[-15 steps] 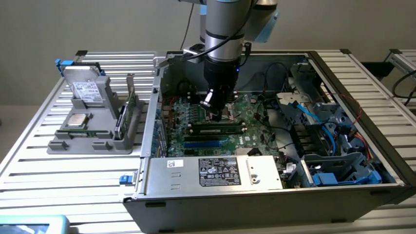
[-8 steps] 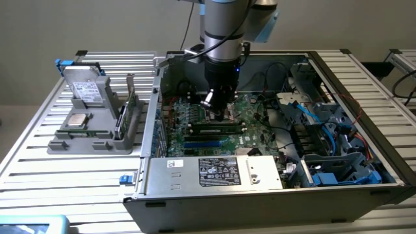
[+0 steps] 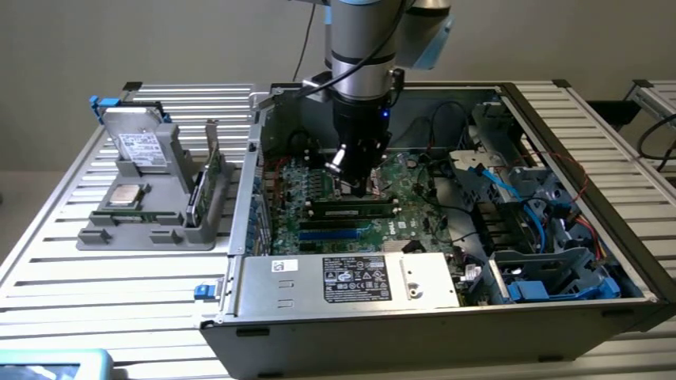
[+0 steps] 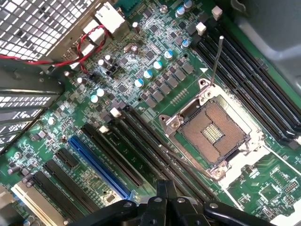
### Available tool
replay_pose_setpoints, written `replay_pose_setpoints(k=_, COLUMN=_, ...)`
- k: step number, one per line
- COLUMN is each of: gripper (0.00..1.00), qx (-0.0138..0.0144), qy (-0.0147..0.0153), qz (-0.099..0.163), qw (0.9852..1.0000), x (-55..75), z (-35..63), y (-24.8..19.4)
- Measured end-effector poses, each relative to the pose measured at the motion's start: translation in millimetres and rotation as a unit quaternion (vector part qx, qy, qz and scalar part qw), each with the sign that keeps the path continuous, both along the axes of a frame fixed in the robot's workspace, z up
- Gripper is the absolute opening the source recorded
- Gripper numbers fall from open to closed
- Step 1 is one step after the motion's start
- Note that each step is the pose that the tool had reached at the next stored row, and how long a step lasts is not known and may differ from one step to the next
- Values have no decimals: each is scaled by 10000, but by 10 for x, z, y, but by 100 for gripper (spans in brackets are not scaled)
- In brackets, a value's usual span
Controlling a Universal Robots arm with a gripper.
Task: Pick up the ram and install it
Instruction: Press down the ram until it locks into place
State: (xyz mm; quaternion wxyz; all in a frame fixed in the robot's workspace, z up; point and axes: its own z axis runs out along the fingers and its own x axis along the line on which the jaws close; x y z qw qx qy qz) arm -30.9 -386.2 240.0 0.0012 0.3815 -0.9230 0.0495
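Observation:
A ram (image 3: pixel 354 212), a narrow green stick with black chips, lies along a black slot on the motherboard (image 3: pixel 417 170) inside the open computer case. My gripper (image 3: pixel 359 190) hangs straight down just behind that stick, its tip close above the board. In the wrist view the gripper (image 4: pixel 164 188) is shut with nothing between its black fingers (image 4: pixel 155 207). It hovers over long black slots beside the open processor socket (image 4: pixel 214 132). Whether the tip touches the stick I cannot tell.
A grey holder (image 3: pixel 148 226) on the exterior view's left carries a drive, a silver processor and a green board (image 3: pixel 220 170) on edge. The case walls (image 3: pixel 317 332), power supply (image 3: pixel 349 277), blue cables (image 3: pixel 502 186) and a blue slot (image 4: pixel 96 162) crowd the board.

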Motion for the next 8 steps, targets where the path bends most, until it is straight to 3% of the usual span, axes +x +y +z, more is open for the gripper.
replay_pose_setpoints(k=8, gripper=11, qx=-28, qy=-11, qz=-458, qw=9989, x=0, z=0, y=0)
